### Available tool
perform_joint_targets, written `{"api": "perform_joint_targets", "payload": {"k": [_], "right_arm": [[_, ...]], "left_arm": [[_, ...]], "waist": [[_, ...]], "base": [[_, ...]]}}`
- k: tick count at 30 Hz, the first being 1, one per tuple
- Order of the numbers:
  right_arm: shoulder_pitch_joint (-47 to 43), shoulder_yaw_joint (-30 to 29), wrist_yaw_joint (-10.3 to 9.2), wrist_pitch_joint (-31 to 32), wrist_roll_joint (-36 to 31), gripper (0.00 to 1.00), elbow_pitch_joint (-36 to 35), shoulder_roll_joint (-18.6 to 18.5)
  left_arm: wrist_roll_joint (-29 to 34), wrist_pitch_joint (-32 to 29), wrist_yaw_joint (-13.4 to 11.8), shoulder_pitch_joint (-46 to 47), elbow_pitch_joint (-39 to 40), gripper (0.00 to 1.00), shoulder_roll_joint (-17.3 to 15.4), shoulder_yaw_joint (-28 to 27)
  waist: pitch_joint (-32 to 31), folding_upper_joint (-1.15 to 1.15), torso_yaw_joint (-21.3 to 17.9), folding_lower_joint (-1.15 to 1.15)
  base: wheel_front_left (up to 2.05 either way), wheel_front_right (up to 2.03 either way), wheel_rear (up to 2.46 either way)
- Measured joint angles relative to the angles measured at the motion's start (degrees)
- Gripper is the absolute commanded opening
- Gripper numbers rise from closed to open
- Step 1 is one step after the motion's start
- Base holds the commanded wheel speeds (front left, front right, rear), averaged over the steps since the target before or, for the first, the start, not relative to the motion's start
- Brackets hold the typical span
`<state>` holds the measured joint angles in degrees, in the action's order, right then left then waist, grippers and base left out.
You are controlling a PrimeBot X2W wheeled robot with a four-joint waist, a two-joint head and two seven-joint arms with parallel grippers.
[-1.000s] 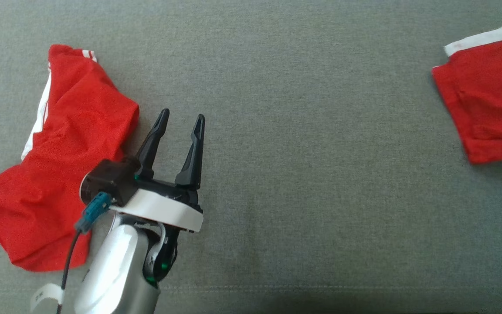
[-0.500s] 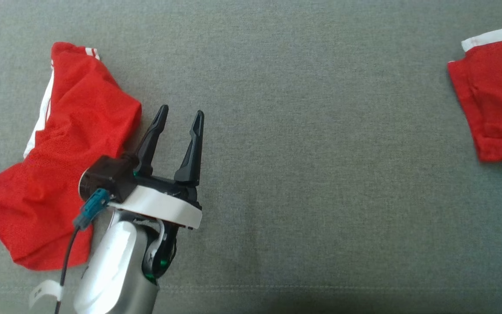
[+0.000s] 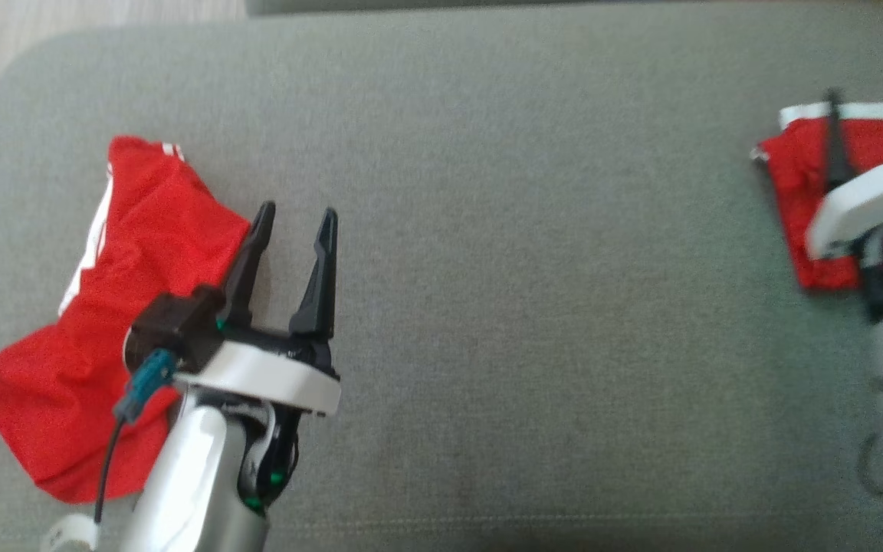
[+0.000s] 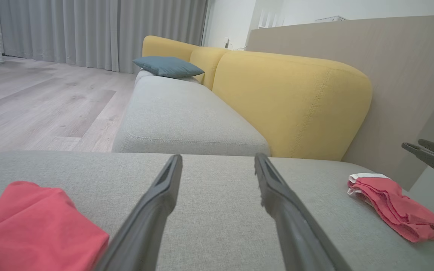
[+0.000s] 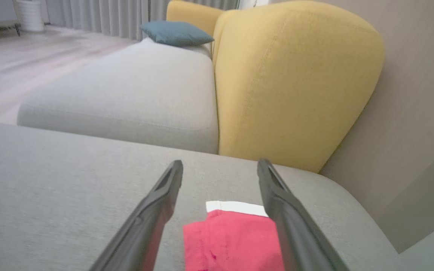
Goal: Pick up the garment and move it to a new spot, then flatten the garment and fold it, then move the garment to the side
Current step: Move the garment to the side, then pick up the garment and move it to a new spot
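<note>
**Both grippers spread wide, two red garments on the seat**

Head view: the left gripper (image 3: 294,216) rises from a pale forearm (image 3: 196,475) at lower left. Its fingers are parted and empty, pointing up the frame just beside the crumpled red garment (image 3: 119,307) on the grey seat cushion (image 3: 533,307). At the far right, the blurred right gripper (image 3: 871,92) stands over the folded red garment (image 3: 794,176).

Left wrist view: the left gripper's fingers angle out over bare cushion. The crumpled red garment is at lower left and the folded one at right, with the right gripper's tips above it, clear of the cloth.

Right wrist view: the right gripper's fingers are wide apart and grip nothing. The folded red garment lies flat between them, white band farthest, near the yellow backrest (image 5: 296,75).
</note>
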<state>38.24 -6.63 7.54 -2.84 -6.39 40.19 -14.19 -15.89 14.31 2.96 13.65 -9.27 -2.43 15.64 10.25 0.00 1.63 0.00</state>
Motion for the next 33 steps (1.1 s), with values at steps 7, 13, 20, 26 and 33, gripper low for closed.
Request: {"api": "perform_joint_targets", "payload": {"k": [7,13,20,26,33], "right_arm": [[-9.59,3.69,0.0,-4.39,7.26,1.0,-6.54,8.39],[-19.92,7.19,0.0,-6.44,11.12,1.0,-12.14,10.54],[-29.0,10.5,0.0,-9.25,16.95,1.0,-16.72,11.16],[-32.37,10.94,0.0,-10.36,19.52,1.0,-18.37,11.25],[-33.17,11.14,0.0,-10.89,19.42,1.0,-19.34,11.36]], "left_arm": [[0.01,0.0,-0.54,-4.35,1.46,1.0,-0.01,-2.24],[0.01,0.0,-0.93,-8.17,1.82,1.0,-0.03,-3.65],[-1.18,0.0,-1.04,-12.9,1.76,1.0,-0.05,-5.24],[-0.99,0.0,-1.43,-14.35,1.91,1.0,-0.1,-5.26],[-0.75,0.0,-1.9,-14.97,2.59,1.0,-0.11,-5.26]], "waist": [[-5.73,0.0,-0.77,0.0],[-9.96,0.0,-1.09,0.0],[-12.11,0.0,-1.62,0.0],[-12.73,0.0,-1.92,0.0],[-13.13,0.0,-2.36,0.0]], "base": [[0.0,0.0,0.0],[0.0,0.0,0.0],[0.0,0.0,0.0],[0.0,0.0,0.0],[0.0,0.0,0.0]]}}
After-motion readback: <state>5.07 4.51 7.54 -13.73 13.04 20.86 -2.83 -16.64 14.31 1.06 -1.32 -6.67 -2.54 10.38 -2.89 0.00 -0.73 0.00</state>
